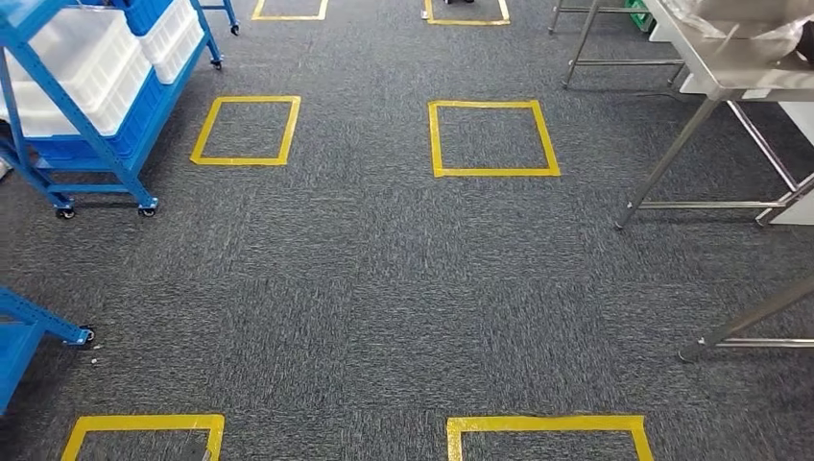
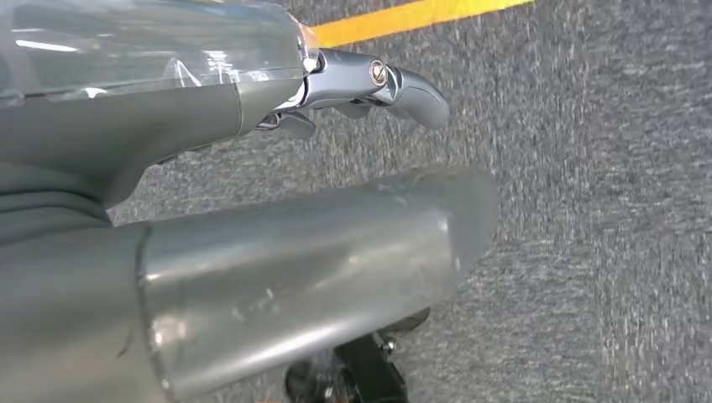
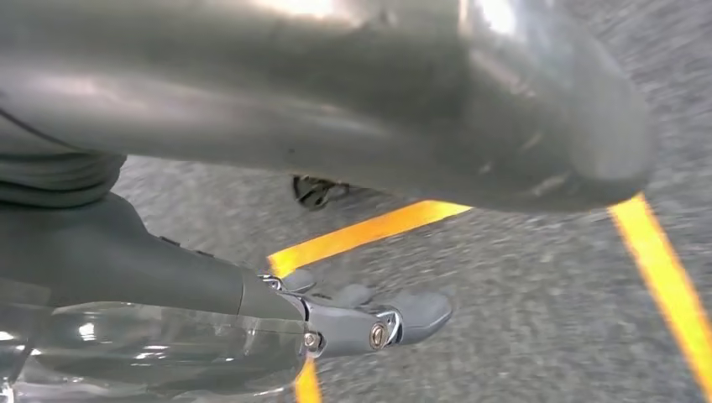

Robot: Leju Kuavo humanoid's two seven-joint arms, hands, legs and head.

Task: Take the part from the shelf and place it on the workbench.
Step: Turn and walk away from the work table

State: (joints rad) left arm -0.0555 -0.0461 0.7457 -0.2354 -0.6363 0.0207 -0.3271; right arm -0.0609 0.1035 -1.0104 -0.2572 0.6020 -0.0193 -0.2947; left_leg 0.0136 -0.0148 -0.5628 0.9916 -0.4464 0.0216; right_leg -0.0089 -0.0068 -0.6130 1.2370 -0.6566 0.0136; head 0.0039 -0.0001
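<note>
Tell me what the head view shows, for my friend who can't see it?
Grey carpet floor marked with yellow tape squares. A blue wheeled shelf holding white bins stands at the far left, and a steel workbench at the far right.

Left hand [image 2: 277, 210] apparently holding nothing, grey carpet [image 2: 604, 210], yellow tape line [image 2: 411, 18]

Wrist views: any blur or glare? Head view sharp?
Head view: sharp, evenly lit grey carpet. Left wrist view: out-of-focus left hand, glare streaks. Right wrist view: blurred right hand, bright highlight; yellow floor tape soft.
</note>
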